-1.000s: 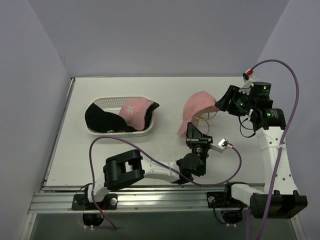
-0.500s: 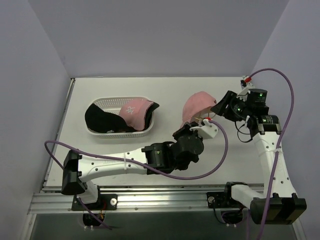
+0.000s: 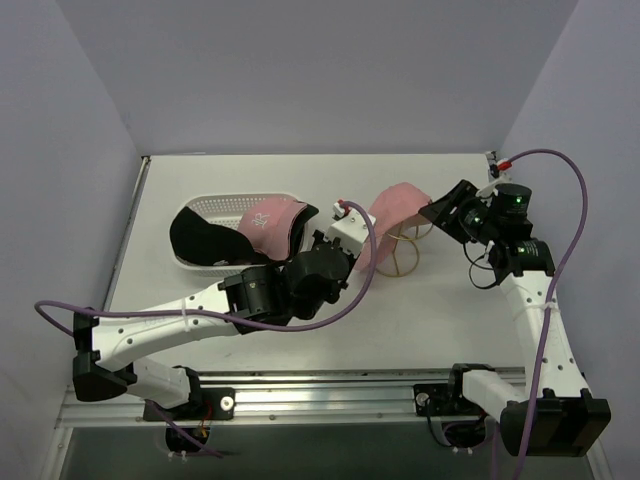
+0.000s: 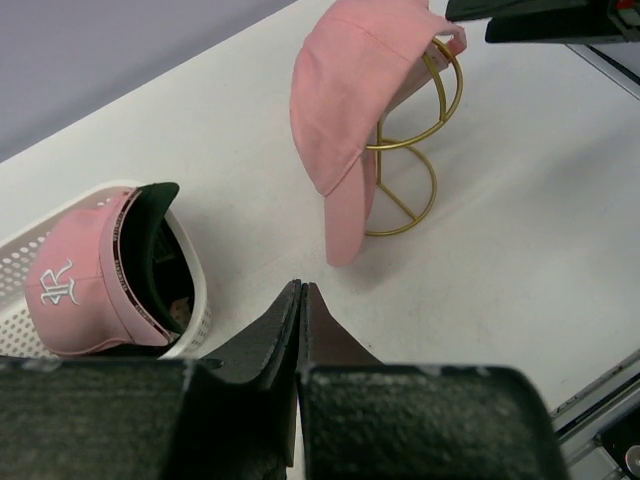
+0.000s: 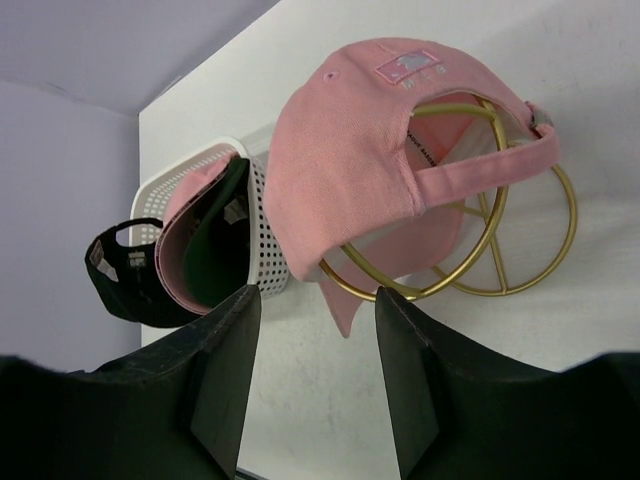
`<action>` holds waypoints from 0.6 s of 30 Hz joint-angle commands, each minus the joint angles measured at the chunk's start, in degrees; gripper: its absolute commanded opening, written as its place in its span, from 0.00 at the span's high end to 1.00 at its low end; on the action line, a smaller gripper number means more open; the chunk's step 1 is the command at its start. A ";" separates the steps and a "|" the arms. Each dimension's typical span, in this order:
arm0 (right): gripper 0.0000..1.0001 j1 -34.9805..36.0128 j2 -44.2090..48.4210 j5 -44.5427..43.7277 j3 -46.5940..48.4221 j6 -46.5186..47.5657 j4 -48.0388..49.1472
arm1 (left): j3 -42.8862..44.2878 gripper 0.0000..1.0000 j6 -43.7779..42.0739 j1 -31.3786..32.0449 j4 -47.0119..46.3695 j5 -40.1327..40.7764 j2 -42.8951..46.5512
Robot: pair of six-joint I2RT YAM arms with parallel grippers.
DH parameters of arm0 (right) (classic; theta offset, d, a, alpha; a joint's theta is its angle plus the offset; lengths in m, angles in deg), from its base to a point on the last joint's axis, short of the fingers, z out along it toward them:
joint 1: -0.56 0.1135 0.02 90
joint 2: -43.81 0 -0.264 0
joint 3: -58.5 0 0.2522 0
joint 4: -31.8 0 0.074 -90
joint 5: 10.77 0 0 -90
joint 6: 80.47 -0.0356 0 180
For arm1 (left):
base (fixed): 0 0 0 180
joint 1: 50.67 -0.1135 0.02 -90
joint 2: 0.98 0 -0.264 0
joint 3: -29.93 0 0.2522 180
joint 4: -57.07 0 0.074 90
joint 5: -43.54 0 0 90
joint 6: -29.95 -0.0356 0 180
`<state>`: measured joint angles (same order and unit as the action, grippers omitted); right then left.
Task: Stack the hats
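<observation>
Stacking hardly begun: one pink hat was set on the gold wire stand, and the others were lying in the white basket.
Left of the stand, a second pink hat and a black hat were found in the basket, so most of the stacking was judged undone. The left gripper was held shut and empty between stand and basket. The right gripper was held partly open, nothing gripped, just right of the stand.
</observation>
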<state>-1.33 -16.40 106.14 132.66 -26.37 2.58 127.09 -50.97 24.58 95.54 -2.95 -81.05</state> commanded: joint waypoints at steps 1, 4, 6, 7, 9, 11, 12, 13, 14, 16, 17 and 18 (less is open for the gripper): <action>0.54 -0.04 -0.44 -1.52 -1.68 -3.11 5.09 | -3.76 0.93 4.10 -0.45 0.60 -2.64 1.67; 0.54 0.04 -1.49 -0.73 -2.30 -4.26 6.50 | -5.70 0.92 5.41 -0.80 0.69 -2.90 2.99; 0.54 0.13 -1.76 -0.73 -2.39 -4.70 6.76 | -6.31 0.92 5.51 -0.89 0.87 -3.25 3.69; 0.54 0.22 -1.93 -0.64 -2.39 -4.71 6.85 | -6.92 0.92 5.51 -0.97 0.87 -3.17 3.87; 0.53 0.31 -2.28 -0.64 -2.39 -4.79 6.76 | -7.37 0.92 5.51 -1.24 0.78 -3.16 4.31; 0.53 0.40 -2.64 -0.55 -2.57 -4.97 7.29 | -7.81 0.92 5.68 -1.41 0.87 -3.51 4.49; 0.52 0.48 -2.98 -0.55 -2.74 -5.23 7.64 | -7.98 0.92 5.68 -1.59 0.78 -3.52 4.49; 0.52 0.48 -3.08 -0.55 -2.92 -5.41 7.99 | -8.07 0.92 5.68 -1.59 0.69 -3.60 4.49; 0.52 0.48 -3.34 -0.55 -3.10 -5.50 8.52 | -8.16 0.91 5.68 -1.59 0.60 -3.52 4.49; 0.52 0.75 -3.95 -0.64 -3.36 -6.02 9.22 | -8.34 0.91 5.77 -1.68 0.60 -3.60 4.49; 0.52 0.84 -4.13 -0.72 -3.36 -6.11 9.75 | -8.51 0.91 5.77 -1.77 0.60 -3.69 4.49; 0.53 0.92 -4.57 -0.81 -3.45 -6.37 9.92 | -8.60 0.91 5.77 -1.77 0.60 -3.69 4.57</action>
<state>-0.89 -20.00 105.62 129.86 -31.64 9.20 118.85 -46.38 23.13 97.16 -6.16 -78.82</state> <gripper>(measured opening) 0.476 0.089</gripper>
